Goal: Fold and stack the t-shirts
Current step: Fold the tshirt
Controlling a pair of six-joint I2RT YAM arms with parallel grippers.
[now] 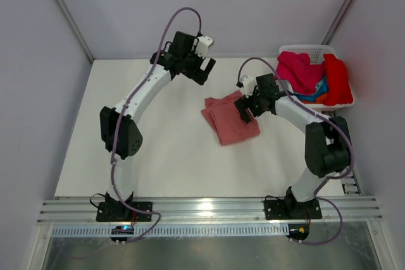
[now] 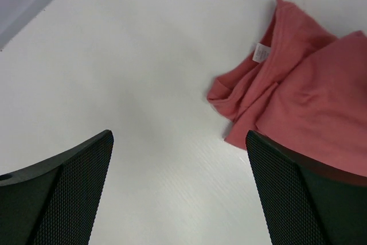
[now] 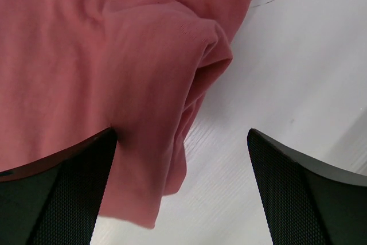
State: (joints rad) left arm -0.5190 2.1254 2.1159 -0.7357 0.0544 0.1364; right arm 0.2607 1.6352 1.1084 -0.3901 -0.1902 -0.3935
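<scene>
Folding of the pink shirt looks like the step in hand. It lies rumpled and partly doubled over in the middle of the table, collar showing, while the other shirts sit heaped in the basket. The left gripper hangs wide open over bare tabletop beside it. The right gripper, fingers also spread, hovers over its bunched edge. Next, each likely needs to drop and pinch an edge.

A white table stood between pale grey walls, with slim metal struts rising at the two back corners, a ribbed aluminium rail along its near edge catching a bright glare, and a dull metal sheet below that.
</scene>
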